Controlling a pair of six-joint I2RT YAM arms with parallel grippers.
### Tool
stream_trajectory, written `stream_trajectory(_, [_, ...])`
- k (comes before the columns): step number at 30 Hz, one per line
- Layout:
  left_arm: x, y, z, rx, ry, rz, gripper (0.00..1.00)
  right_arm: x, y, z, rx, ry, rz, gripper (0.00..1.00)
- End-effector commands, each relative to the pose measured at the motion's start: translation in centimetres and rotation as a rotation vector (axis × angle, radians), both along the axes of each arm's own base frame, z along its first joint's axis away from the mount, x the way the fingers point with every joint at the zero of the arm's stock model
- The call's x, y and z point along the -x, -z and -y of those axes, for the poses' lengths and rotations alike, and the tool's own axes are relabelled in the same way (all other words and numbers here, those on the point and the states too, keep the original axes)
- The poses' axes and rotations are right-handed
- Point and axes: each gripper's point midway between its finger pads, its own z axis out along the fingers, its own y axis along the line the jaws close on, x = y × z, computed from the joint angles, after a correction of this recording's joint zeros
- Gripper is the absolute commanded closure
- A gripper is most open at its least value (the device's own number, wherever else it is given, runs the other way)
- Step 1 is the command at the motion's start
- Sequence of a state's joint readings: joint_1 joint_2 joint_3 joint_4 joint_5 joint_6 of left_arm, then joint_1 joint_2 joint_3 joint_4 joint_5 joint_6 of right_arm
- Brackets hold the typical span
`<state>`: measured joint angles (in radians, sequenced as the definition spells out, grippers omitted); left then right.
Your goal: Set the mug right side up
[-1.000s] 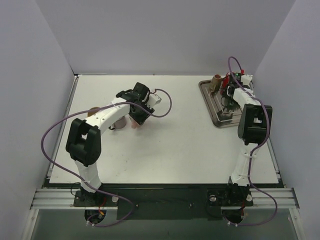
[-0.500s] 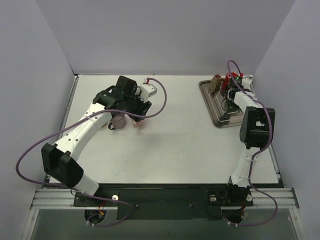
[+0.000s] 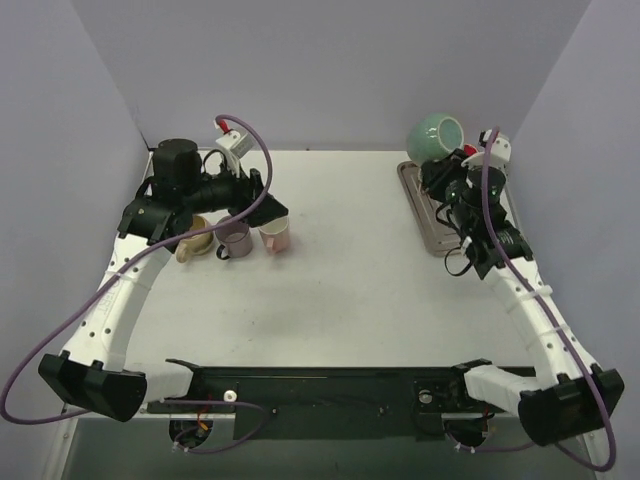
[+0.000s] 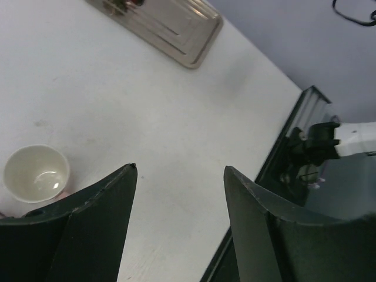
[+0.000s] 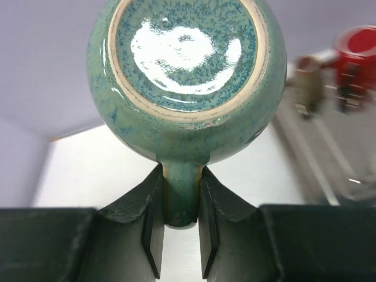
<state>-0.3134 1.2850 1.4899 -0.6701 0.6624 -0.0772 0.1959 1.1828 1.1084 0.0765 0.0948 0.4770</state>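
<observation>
A green speckled mug [image 3: 436, 133] hangs in the air above the far end of the metal tray [image 3: 428, 222], tipped on its side. My right gripper [image 3: 443, 168] is shut on its handle. In the right wrist view the mug [image 5: 187, 70] shows a glossy round face with a cream ring toward the camera, and the gripper [image 5: 181, 176] pinches the handle between both fingers. My left gripper [image 3: 262, 205] is open and empty, raised over the far left of the table above the small cups. It also shows in the left wrist view [image 4: 180, 167] above bare table.
A tan mug [image 3: 195, 240], a mauve mug [image 3: 235, 238] and a pink cup [image 3: 275, 235] stand upright at the far left. A white-lined cup [image 4: 36, 173] shows under the left gripper. A red object [image 5: 355, 56] and a brown one [image 5: 308, 82] sit in the tray.
The right arm has risen from the tray and now holds the green mug in the air. The left arm has risen above the cups.
</observation>
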Motion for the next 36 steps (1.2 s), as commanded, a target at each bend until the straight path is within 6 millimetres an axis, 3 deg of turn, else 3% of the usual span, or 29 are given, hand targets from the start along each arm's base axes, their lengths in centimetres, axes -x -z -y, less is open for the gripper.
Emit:
stream_trajectory(1, [2.8,-4.7,2.5,0.282,0.165,-0.04,0.29,4.9,-12.4,-9.0,-0.256,-0.339,0.417,1.0])
stream_trajectory(2, [2.9,-5.0,2.5,0.304,0.169,-0.044,0.27,6.1,-14.0,-10.0,-0.28,-0.38,0.471,1.0])
stream_trajectory(3, [3.2,-6.0,2.7,0.348,0.183,-0.039,0.27,7.6,-14.7,-12.2,-0.304,-0.451,0.489,1.0])
stream_trajectory(5, [3.4,-7.3,2.6,0.399,0.186,-0.017,0.26,9.7,-16.1,-14.6,-0.356,-0.53,0.516,1.0])
stream_trajectory(10, [4.3,-10.3,2.6,0.498,0.207,0.064,0.24,12.7,-17.9,-19.7,-0.5,-0.702,0.549,1.0])
stream_trajectory(15, [4.2,-10.8,2.5,0.524,0.192,0.054,0.24,14.2,-18.2,-23.1,-0.584,-0.803,0.537,1.0])
stream_trajectory(23, [2.3,-9.6,2.4,0.51,0.123,0.029,0.26,15.5,-16.6,-29.1,-0.618,-1.005,0.456,1.0])
stream_trajectory(24, [2.1,-9.3,2.5,0.508,0.118,0.016,0.31,15.6,-16.4,-29.4,-0.623,-1.014,0.448,1.0])
stream_trajectory(26, [1.9,-9.1,2.5,0.513,0.109,0.001,0.77,15.2,-15.3,-30.0,-0.616,-1.015,0.411,1.0])
stream_trajectory(28, [1.3,-8.6,1.9,0.502,0.069,-0.005,1.0,14.5,-13.7,-30.5,-0.587,-1.001,0.365,1.0])
stream_trajectory(29, [1.2,-8.5,1.8,0.492,0.053,-0.002,1.0,14.0,-12.3,-30.6,-0.554,-0.98,0.316,0.97])
stream_trajectory(30, [0.9,-7.6,1.0,0.444,0.013,0.004,1.0,13.7,-10.4,-30.6,-0.492,-0.965,0.264,0.86])
stream_trajectory(31, [-0.1,-6.9,0.2,0.406,-0.063,0.012,1.0,13.1,-10.0,-30.1,-0.459,-0.929,0.254,0.66])
stream_trajectory(32, [-0.2,-5.8,-0.9,0.29,-0.104,0.066,1.0,12.7,-7.3,-29.7,-0.347,-0.901,0.185,0.56])
stream_trajectory(33, [-1.3,-4.7,-2.4,0.189,-0.195,0.1,1.0,11.7,-7.5,-28.3,-0.285,-0.829,0.192,0.46])
stream_trajectory(34, [-1.0,-2.8,-4.0,0.034,-0.216,0.115,1.0,11.3,-4.6,-27.1,-0.143,-0.784,0.114,0.41])
stream_trajectory(35, [-1.9,-2.1,-6.1,-0.127,-0.259,0.209,1.0,10.0,-5.0,-25.1,-0.078,-0.681,0.124,0.32])
stream_trajectory(36, [-0.8,-0.1,-7.5,-0.244,-0.25,0.154,1.0,9.6,-2.8,-23.4,0.048,-0.646,0.058,0.29])
